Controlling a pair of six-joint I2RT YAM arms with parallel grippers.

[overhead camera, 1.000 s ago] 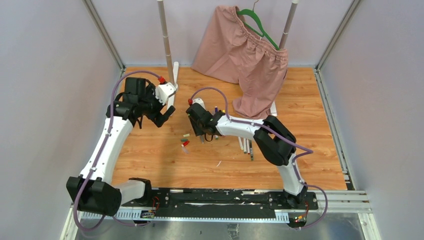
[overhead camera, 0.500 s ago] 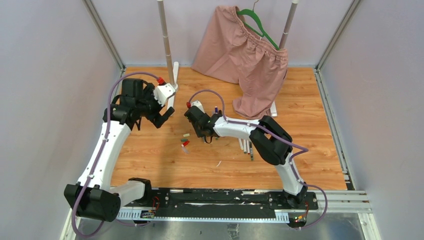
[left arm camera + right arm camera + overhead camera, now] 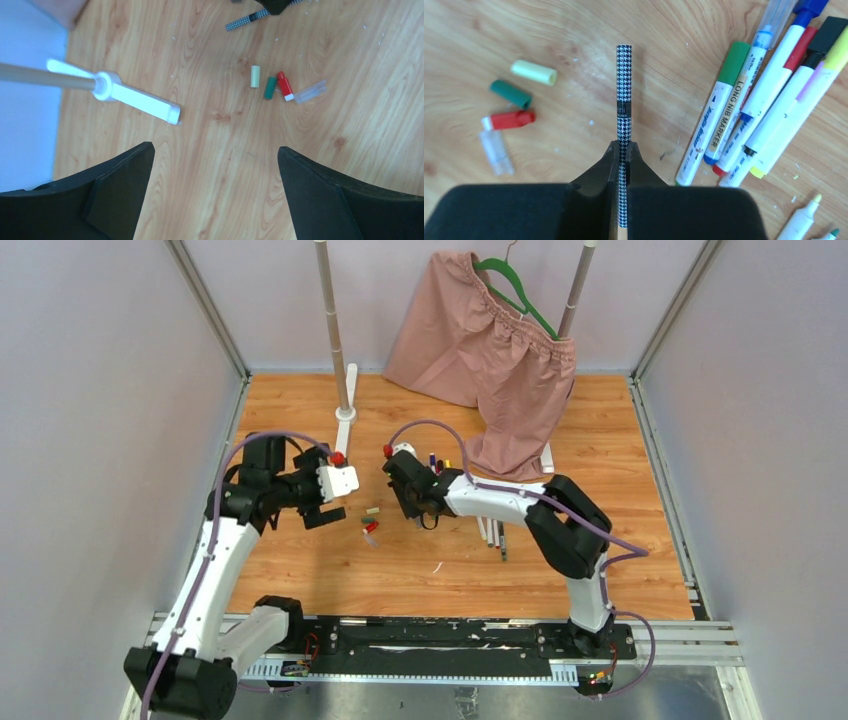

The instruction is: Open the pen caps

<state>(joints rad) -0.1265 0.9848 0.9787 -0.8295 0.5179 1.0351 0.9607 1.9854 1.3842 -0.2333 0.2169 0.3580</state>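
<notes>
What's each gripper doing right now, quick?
Left gripper: open, holding nothing.
Right gripper: shut on the houndstooth pen.

The left arm [image 3: 205, 560] is rising from its base at the near left, its long white link slanting toward the far side and bending at a black elbow, so that the wrist is turning right toward the middle. The left gripper [image 3: 215, 150] is hanging in the air, facing down, with its two black fingers spread wide and nothing between them. The right arm [image 3: 500, 502] is climbing from its base at the near right, folding at a bulky black elbow and stretching left, low and nearly level. The right gripper [image 3: 624, 147] is pinching a thin checked pen [image 3: 624, 90], and most of the barrel is sticking out past the fingertips.
</notes>
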